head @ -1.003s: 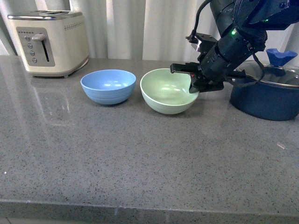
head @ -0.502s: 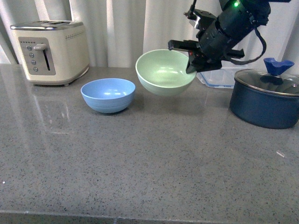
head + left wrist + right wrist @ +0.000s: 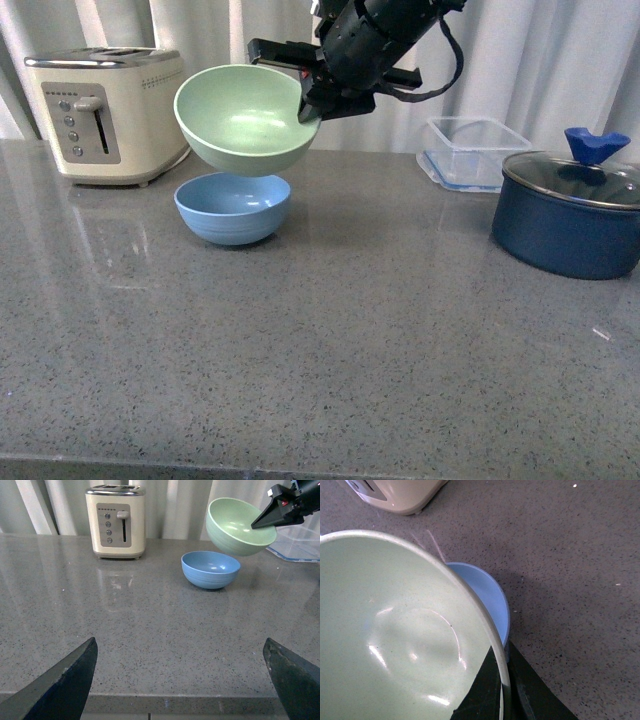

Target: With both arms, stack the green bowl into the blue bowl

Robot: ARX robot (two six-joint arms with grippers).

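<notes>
Two bowls are in view, and only one sits on the grey desk [image 3: 350,330]. The blue bowl [image 3: 232,207] stands upright on the desk, near the cream toaster [image 3: 105,100]. The green bowl [image 3: 245,118] is up in the air right over the blue bowl, not inside it. It is tipped, so its open side leans toward the front camera. The right hand [image 3: 308,103] is pinched tight on the green bowl's rim, on the side away from the toaster. In the right wrist view one black finger [image 3: 482,692] is inside the rim and the other is outside it, and a bit of the blue bowl peeks out below. The left hand [image 3: 179,641] is low, on the near side of the desk, well away from both bowls. Its two fingers are spread wide apart and hold nothing. Off to the right stand a dark blue pot [image 3: 570,225] with a glass lid and a clear box [image 3: 475,150].
</notes>
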